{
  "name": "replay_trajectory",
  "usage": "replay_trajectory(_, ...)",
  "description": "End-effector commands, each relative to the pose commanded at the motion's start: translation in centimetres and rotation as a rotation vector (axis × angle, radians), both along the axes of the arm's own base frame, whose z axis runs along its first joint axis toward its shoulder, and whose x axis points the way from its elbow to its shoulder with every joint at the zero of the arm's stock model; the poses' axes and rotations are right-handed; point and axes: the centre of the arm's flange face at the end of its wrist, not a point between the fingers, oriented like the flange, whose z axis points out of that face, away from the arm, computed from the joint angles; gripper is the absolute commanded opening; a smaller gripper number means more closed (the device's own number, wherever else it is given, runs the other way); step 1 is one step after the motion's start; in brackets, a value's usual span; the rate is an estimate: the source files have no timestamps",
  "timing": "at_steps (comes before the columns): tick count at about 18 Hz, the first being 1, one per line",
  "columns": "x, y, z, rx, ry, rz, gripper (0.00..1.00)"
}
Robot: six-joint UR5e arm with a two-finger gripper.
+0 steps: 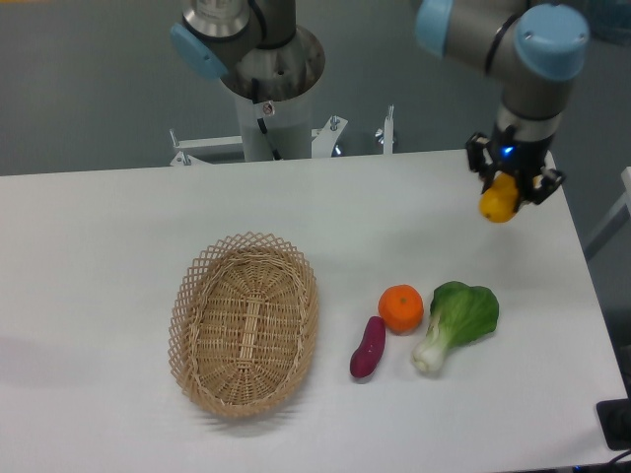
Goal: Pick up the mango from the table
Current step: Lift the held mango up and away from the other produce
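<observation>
Fingers (pixel 505 193) clamped on the mango (pixel 498 201), held up over the far right part of the counter (pixel 118 217), well clear of the orange (pixel 400 307) and bok choy (pixel 457 320). Looks like pickup basically done. Next up: just hold steady, no squeezing harder.

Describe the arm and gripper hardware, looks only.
Grey tubular links with light-blue joint caps on the arm, mounted on a white pedestal behind the table. The gripper is small and black with a blue lit indicator near its top. A black cable runs down the pedestal.
</observation>
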Motion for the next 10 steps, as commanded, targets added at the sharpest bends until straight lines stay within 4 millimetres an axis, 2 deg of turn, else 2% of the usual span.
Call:
replay_trajectory(3,-0.52,-0.74,0.07,0.023,-0.003,0.002,0.49)
replay_trajectory(10,-0.66,-0.87,0.23,0.027,0.001,0.004,0.49)
